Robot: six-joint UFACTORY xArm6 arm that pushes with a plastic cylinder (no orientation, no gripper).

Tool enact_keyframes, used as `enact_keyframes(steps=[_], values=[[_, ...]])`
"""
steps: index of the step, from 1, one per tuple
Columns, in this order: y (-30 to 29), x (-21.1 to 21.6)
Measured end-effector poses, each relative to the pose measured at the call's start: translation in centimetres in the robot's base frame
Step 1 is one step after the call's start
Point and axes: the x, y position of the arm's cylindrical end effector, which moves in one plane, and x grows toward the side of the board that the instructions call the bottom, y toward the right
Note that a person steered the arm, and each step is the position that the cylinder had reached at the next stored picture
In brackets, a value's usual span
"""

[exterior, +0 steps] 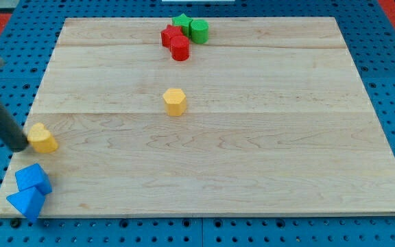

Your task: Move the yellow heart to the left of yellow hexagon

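The yellow heart (43,138) lies near the left edge of the wooden board (252,165). The yellow hexagon (175,101) stands near the middle of the board, well to the heart's right and a little higher in the view. My rod comes in from the view's left edge, and my tip (23,145) rests right against the heart's left side.
Two blue blocks sit at the board's lower left corner: a cube-like one (33,178) and a triangular one (26,203). At the top middle a red block (171,34), a red cylinder (180,49), a green star (182,23) and a green cylinder (199,31) cluster together.
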Motion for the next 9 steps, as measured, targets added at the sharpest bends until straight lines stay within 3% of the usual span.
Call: enact_keyframes(steps=[2,3,4,5,6,7,8,9], values=[[17.8,-2.4],[18.8,-2.3],[16.7,0.9],[12.9,-3.3],[17.2,-4.1],[17.8,-1.9],[18.3,8.7],[16.1,11.1]])
